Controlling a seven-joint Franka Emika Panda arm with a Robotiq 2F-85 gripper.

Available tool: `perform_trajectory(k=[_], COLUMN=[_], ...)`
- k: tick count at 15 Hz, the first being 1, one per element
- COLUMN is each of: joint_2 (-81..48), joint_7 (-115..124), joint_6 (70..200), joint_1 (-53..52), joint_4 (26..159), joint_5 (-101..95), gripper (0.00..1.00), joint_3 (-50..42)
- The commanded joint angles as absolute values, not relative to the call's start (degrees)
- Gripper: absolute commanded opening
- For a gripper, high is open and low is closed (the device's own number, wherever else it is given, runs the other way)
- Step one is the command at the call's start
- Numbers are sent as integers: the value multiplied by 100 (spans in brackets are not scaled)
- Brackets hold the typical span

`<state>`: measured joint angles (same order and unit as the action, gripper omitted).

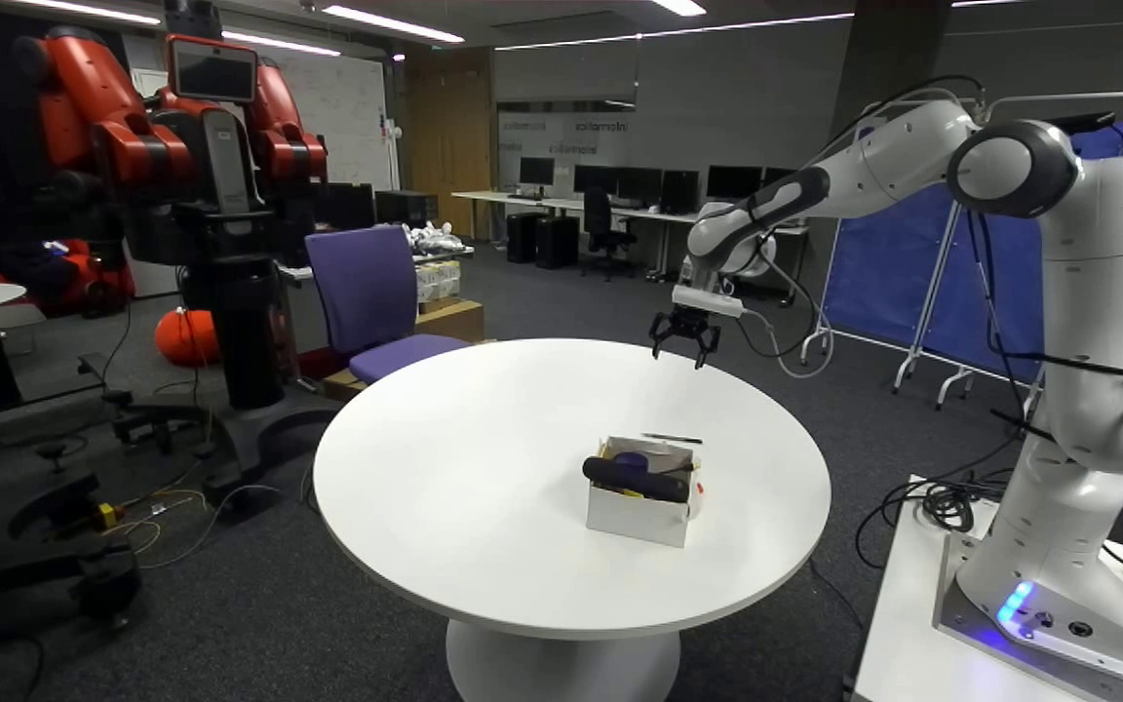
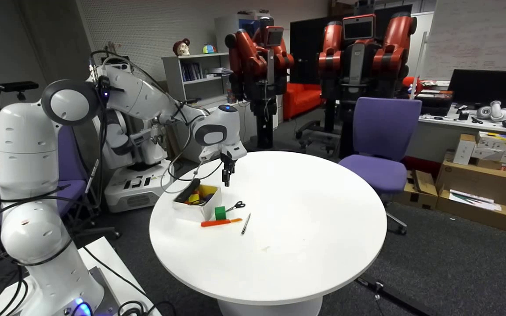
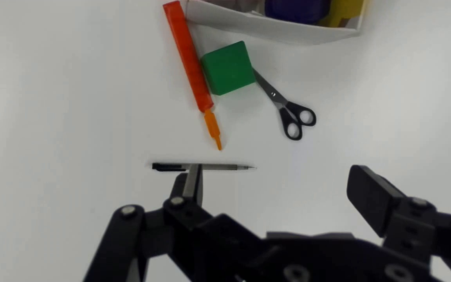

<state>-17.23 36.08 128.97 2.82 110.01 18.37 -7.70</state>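
My gripper (image 3: 278, 172) stands open above the white table, nothing between its fingers; both exterior views show it raised over the tabletop. In the wrist view a grey and black pen (image 3: 225, 167) lies flat, partly covered by one fingertip, though the gripper is well above it. Farther up lie black-handled scissors (image 3: 274, 96), their blade tip against or under a green cube (image 3: 229, 68). Beside the cube is a red stick with an orange tip (image 3: 189, 58). A white open box (image 3: 272, 30) crosses the top edge, holding blue and yellow things.
A dark cylinder (image 1: 636, 479) rests across the top of the box on the round table (image 1: 464, 487). A purple chair (image 2: 380, 145) stands by the table's far edge. Cables (image 2: 178, 175) hang in a loop beside the wrist.
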Motion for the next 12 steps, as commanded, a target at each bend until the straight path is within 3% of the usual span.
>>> perform_trajectory(k=[1,12], joint_2=[-1721,-2715], joint_7=[3621,5570], joint_6=[12888,14404], joint_1=[332,-172], joint_4=[10977,11272], joint_5=[1881,490], gripper=[100,100], joint_3=[-723,-998])
